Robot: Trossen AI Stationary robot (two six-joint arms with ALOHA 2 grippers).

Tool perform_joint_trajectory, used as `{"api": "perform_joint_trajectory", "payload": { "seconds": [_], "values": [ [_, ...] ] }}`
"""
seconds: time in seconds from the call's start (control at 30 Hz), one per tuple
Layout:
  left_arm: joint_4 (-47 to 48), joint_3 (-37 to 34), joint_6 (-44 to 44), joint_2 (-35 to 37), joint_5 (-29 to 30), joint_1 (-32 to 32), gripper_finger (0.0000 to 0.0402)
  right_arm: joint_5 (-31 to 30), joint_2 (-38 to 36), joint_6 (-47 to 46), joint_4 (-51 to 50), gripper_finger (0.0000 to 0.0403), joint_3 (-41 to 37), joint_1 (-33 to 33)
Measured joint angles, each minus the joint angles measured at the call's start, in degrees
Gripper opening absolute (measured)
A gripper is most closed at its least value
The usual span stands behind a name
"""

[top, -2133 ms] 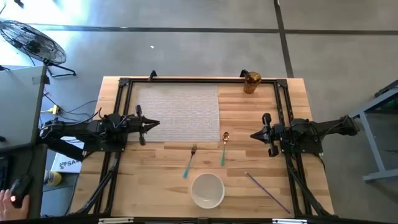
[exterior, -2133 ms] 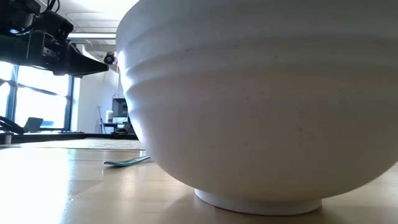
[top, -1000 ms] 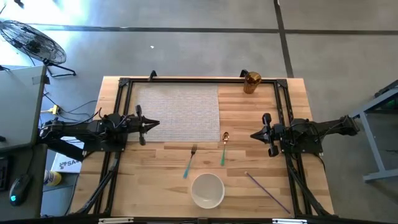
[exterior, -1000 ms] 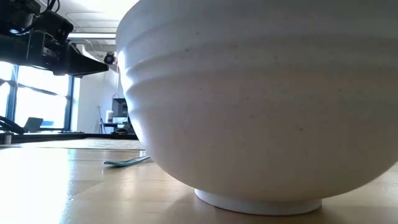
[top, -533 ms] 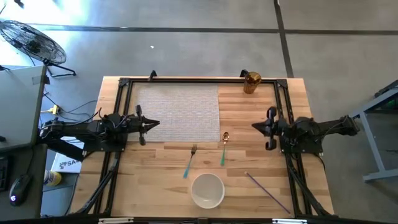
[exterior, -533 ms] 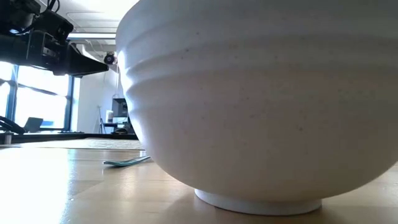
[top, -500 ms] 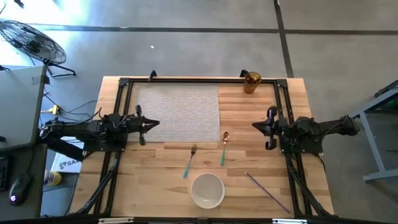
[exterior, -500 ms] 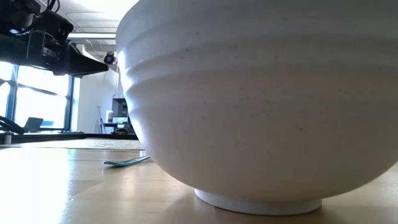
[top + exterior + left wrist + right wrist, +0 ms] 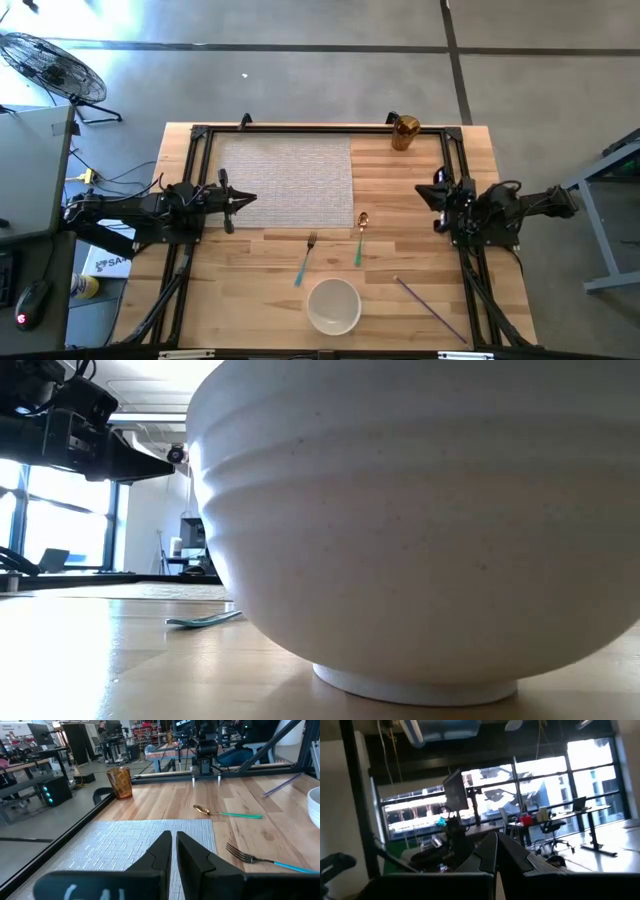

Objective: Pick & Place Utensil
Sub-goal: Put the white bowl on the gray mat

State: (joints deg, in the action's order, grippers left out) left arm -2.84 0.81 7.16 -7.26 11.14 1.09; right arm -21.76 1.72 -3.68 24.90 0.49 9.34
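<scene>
The bowl (image 9: pixel 420 530) fills most of the low view, its rim cut off and everything behind it hidden; only the handle of the fork (image 9: pixel 203 619) shows, well away from any fingers, with the tines out of sight

Landmark: woven placemat (image 9: pixel 284 181), lying flat on the far half of the wooden desk (image 9: pixel 470 160), toward its left side.
Amber glass cup (image 9: pixel 404 131): upright, just beyond the placemat's far right corner, near the desk's far edge.
Black frame rails (image 9: pixel 320 128): run along the desk edges around the placemat.
White bowl (image 9: pixel 333 305): well apart from the placemat, at the near edge of the desk.
Floor fan (image 9: pixel 52 64): on the grey floor, well off the placemat's far left corner.
Glowing mouse (image 9: pixel 29 309): on the dark surface beyond the desk's near left side.
</scene>
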Motion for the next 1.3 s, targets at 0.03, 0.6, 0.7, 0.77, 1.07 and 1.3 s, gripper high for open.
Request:
{"api": "perform_joint_trajectory", "payload": {
  "seconds": [0.03,0.6,0.7,0.77,1.07,1.3],
  "values": [
    [0.0,0.0,0.0,0.0,0.0,0.0,0.0024,-0.7,0.0,1.3,1.3,0.0002,0.0,0.0],
    [0.0,0.0,0.0,0.0,0.0,0.0,0.0024,10.2,7.7,5.4,12.2,0.0002,2.3,0.0],
    [0.0,0.0,0.0,0.0,0.0,0.0,0.0024,10.3,13.4,5.0,12.2,0.0002,3.3,0.0],
    [0.0,0.0,0.0,0.0,0.0,0.0,0.0024,10.3,17.3,4.7,12.1,0.0002,4.6,0.0],
    [0.0,0.0,0.0,0.0,0.0,0.0,0.0024,15.7,35.9,-0.9,12.2,0.0002,11.3,0.1],
    [0.0,0.0,0.0,0.0,0.0,0.0,0.0024,19.0,49.5,-3.1,10.5,0.0002,17.4,0.7]
  ]
}}
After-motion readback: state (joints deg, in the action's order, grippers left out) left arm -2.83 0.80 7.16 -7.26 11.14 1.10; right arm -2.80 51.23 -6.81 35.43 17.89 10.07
